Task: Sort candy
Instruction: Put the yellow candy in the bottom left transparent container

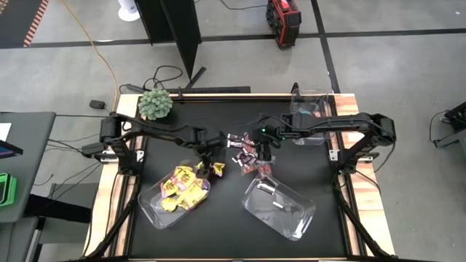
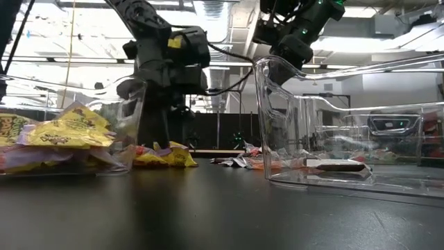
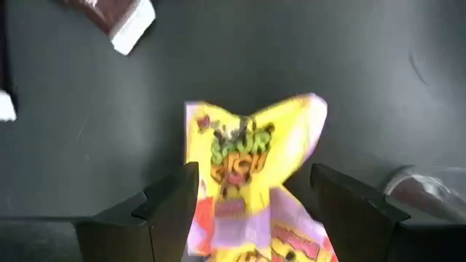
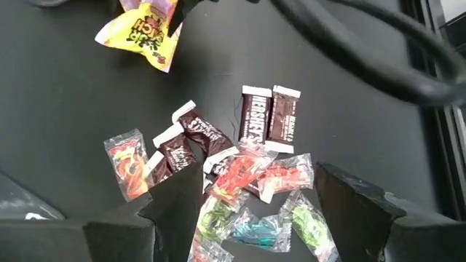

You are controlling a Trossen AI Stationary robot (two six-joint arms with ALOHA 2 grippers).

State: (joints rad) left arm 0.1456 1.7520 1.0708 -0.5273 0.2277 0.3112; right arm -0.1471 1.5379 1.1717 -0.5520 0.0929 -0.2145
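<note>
In the middle of the black table (image 1: 226, 109), a loose pile of candy (image 1: 247, 156) is lying between the two arms: dark brown mini bars (image 4: 269, 116) and clear wrappers with red, green and teal sweets (image 4: 255, 196) inside. The right gripper (image 1: 263, 153) is hovering over this pile with its fingers standing wide apart and nothing between them. The left gripper (image 1: 211, 161) is hanging just beside the pile, over a yellow packet (image 3: 247, 167) that is lying on the table; its fingers are standing apart on either side of the packet, and whether they are touching it cannot be told. A clear bin (image 1: 149, 207) near the left arm is holding many yellow packets. A second clear bin (image 1: 298, 218) near the right arm is holding a few dark bars, and a third bin (image 1: 313, 109) is sitting at the table's far right. A fuzzy green plant (image 1: 155, 103) is standing at the far left corner.
</note>
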